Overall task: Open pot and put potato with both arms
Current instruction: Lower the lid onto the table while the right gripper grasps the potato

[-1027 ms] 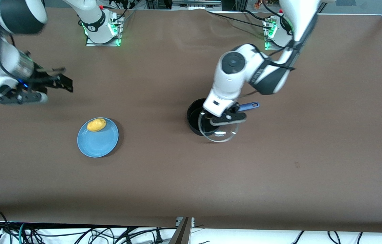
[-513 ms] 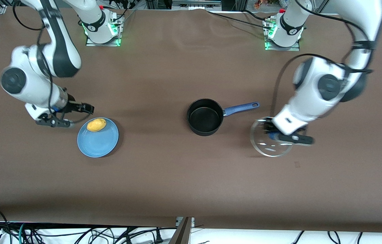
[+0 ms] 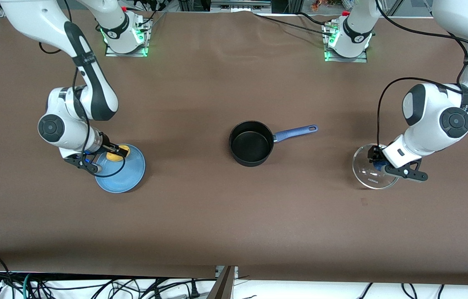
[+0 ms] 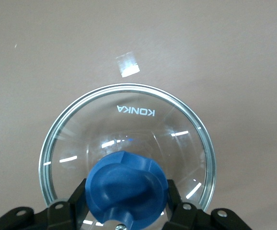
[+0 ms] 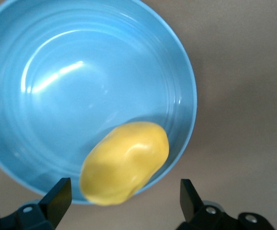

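The black pot [image 3: 251,143] stands open mid-table, its blue handle [image 3: 296,132] pointing toward the left arm's end. The glass lid [image 3: 370,172] is at the left arm's end; I cannot tell if it rests on the table. My left gripper [image 3: 377,164] is shut on the lid's blue knob [image 4: 127,186], and the lid's glass [image 4: 129,124] shows in the left wrist view. The yellow potato [image 3: 112,157] lies on the blue plate [image 3: 123,174]. My right gripper [image 3: 118,152] is open, its fingers [image 5: 58,196] still above the potato [image 5: 125,163].
The blue plate [image 5: 81,86] sits toward the right arm's end, slightly nearer the front camera than the pot. The brown table cover [image 3: 234,216] stretches between plate, pot and lid. Both arm bases stand along the table's back edge.
My left gripper has carried the lid farther toward the left arm's end and lower. My right gripper has moved over the plate and now hovers just above the potato.
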Controlling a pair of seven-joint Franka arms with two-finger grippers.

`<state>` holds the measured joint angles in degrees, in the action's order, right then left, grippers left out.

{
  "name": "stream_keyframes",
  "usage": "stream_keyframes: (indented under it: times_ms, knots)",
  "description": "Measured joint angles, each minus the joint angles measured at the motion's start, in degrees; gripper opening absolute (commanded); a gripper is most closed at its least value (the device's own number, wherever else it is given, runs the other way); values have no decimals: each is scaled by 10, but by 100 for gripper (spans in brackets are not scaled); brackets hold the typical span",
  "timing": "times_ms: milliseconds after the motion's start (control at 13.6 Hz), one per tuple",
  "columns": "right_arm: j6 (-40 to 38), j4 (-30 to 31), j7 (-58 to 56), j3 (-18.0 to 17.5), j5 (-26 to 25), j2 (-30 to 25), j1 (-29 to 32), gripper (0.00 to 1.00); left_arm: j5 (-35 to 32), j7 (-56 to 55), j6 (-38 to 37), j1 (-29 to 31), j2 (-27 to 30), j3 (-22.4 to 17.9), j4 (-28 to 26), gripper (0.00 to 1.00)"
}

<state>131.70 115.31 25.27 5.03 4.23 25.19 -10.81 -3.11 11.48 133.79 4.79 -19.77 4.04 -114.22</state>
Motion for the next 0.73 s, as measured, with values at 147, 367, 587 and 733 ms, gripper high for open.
stream_keyframes:
  times_ms: [147, 367, 587, 733]
  knots:
    - [3, -1, 0, 0, 0, 6, 6, 93, 0, 13, 48, 9, -8, -6, -29, 48]
    - [4, -1, 1, 0, 1, 7, 8, 70, 19, 16, 84, 19, -30, -9, -51, 49]
    - [5, -1, 1, 0, 1, 9, 8, 39, 58, 27, 104, 21, -57, -9, -55, 75]
    - [4, -10, 1, 0, 1, 8, 8, 35, 65, 28, 108, 22, -61, -8, -54, 100]
